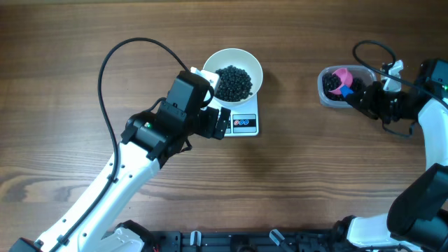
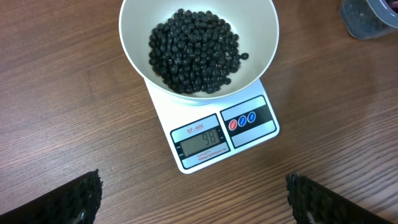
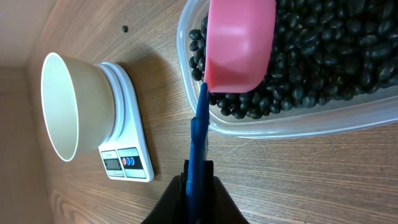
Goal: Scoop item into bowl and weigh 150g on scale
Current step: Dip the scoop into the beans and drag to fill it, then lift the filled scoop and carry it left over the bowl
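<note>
Overhead: we note the bowl (image 1: pixel 252 66) sitting on the scale (image 1: pixel 245 124), beans (image 1: pixel 233 82) inside.

Left wrist: left claw (image 2: pixel 196 202) spread wide, empty. The display (image 2: pixel 200 141) looks like 98, so we judge more scooping is needed.

Right wrist: right claw (image 3: pixel 198 183) clamps the pink scoop (image 3: pixel 239 43) by its blue handle, in the tub (image 3: pixel 280 127).

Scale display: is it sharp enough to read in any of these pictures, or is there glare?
Left wrist view: the scale display is in focus, glare-free, digits legible; overhead view: it is too small to read; right wrist view: picture turned sideways, display tiny, unreadable.
</note>
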`<state>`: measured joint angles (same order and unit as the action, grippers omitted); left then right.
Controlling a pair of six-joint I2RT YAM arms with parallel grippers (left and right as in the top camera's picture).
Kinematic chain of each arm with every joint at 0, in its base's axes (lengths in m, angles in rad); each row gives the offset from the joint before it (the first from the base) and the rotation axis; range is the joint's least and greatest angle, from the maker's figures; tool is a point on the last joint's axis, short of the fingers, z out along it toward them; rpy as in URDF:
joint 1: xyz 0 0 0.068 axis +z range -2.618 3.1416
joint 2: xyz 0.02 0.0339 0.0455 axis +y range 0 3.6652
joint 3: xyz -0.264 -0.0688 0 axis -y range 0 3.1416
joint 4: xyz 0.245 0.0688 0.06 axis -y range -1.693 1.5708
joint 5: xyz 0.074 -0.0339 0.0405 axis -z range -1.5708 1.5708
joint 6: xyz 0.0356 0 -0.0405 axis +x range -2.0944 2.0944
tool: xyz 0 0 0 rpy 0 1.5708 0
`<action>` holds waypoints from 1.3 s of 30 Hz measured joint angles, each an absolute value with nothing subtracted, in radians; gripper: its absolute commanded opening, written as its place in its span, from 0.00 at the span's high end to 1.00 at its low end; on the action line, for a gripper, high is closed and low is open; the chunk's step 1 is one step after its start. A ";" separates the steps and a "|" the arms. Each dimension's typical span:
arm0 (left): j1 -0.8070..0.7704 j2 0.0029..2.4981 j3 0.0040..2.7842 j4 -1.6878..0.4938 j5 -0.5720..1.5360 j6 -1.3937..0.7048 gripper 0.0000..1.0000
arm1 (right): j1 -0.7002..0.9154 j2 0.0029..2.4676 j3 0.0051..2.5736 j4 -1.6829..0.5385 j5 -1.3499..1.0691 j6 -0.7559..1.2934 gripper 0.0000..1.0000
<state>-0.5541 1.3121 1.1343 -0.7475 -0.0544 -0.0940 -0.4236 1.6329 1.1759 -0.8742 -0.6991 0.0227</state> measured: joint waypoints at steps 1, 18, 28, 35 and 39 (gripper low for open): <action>-0.554 1.312 1.134 -0.748 -0.054 -0.094 0.00 | -0.424 1.633 1.176 -0.874 -0.699 0.023 0.96; -0.554 1.312 1.134 -0.748 -0.054 -0.094 0.00 | -0.483 1.633 1.176 -0.871 -0.777 0.026 0.96; -0.554 1.312 1.134 -0.748 -0.054 -0.094 0.00 | -0.529 1.633 1.176 -0.906 -0.804 0.026 0.96; -0.554 1.312 1.134 -0.748 -0.054 -0.094 0.00 | -0.586 1.633 1.176 -0.920 -0.936 0.027 0.96; -0.554 1.312 1.134 -0.748 -0.054 -0.094 0.00 | -0.600 1.633 1.176 -0.920 -1.027 0.027 0.96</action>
